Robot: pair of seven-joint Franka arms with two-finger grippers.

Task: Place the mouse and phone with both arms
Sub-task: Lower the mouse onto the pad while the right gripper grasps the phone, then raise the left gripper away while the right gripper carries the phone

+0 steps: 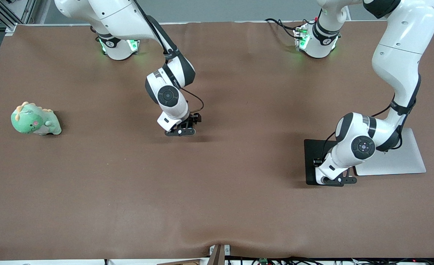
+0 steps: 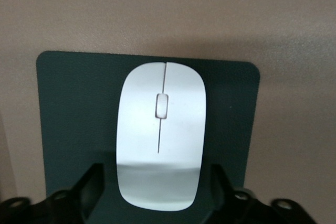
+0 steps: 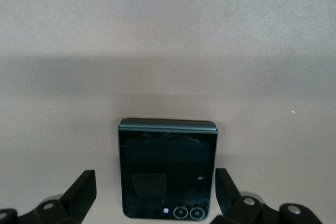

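Now the left claw (image 2: 157, 195) stands wide astride the mouse (image 2: 160, 137), fingers (image 2: 92, 184) clear of its sides, long axis running straight out, resting on the mouse pad (image 2: 73, 119). Right claw (image 3: 155, 195), equally wide, straddles the phone (image 3: 167, 169) flat on the table (image 3: 168, 35).

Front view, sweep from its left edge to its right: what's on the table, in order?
Green plush dinosaur toy → right pincer, low over the bare brown cloth → matte black mouse pad with the left pincer low over it → flat silver-grey slab.
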